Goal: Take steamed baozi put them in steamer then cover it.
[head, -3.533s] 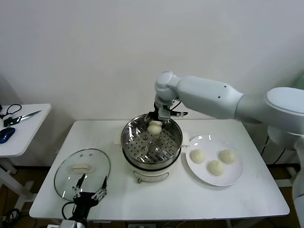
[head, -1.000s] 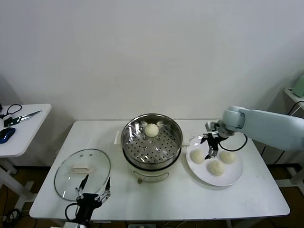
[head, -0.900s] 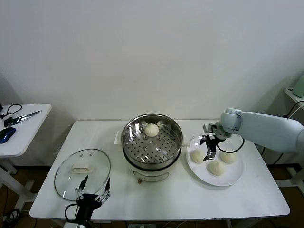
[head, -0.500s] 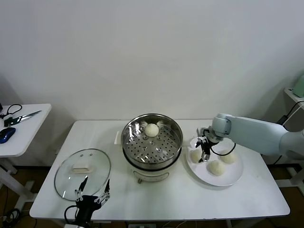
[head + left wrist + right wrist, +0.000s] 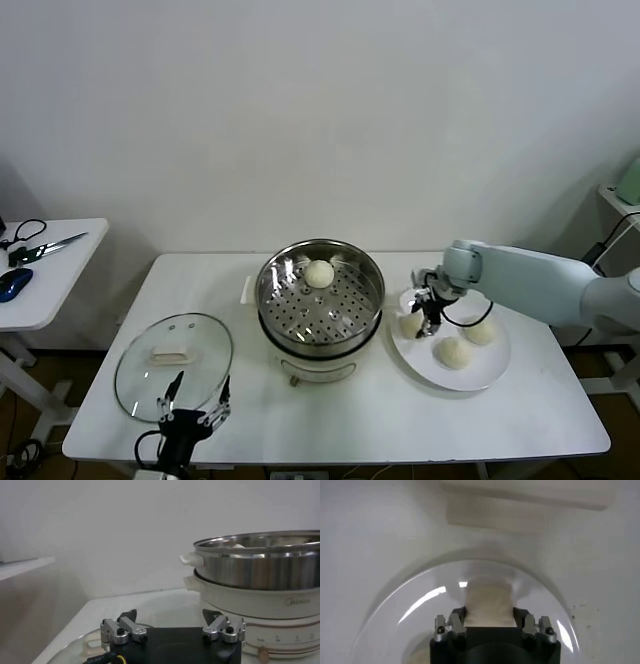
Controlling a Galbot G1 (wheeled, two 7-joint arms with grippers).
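One baozi (image 5: 319, 273) lies on the perforated tray at the back of the steamer (image 5: 320, 352). Three more sit on the white plate (image 5: 482, 372): one at its left edge (image 5: 408, 326), two others (image 5: 452, 352) (image 5: 481, 331). My right gripper (image 5: 427, 314) is down on the left one; in the right wrist view that baozi (image 5: 489, 602) fills the gap between the fingers (image 5: 456, 622), which press on both its sides. The cover (image 5: 140, 368) lies flat at the front left. My left gripper (image 5: 190, 410) waits open at its near edge, seen also in the left wrist view (image 5: 172, 625).
A side table at the far left holds scissors (image 5: 45, 245) and a blue mouse (image 5: 12, 283). The left wrist view shows the steamer (image 5: 260, 575) from the side and the cover's rim (image 5: 90, 642). The white table's front edge (image 5: 400, 450) is near.
My right arm left a baozi in the steamer, swung right to the plate, came down on the left baozi and closed on it. The left arm has stayed put.
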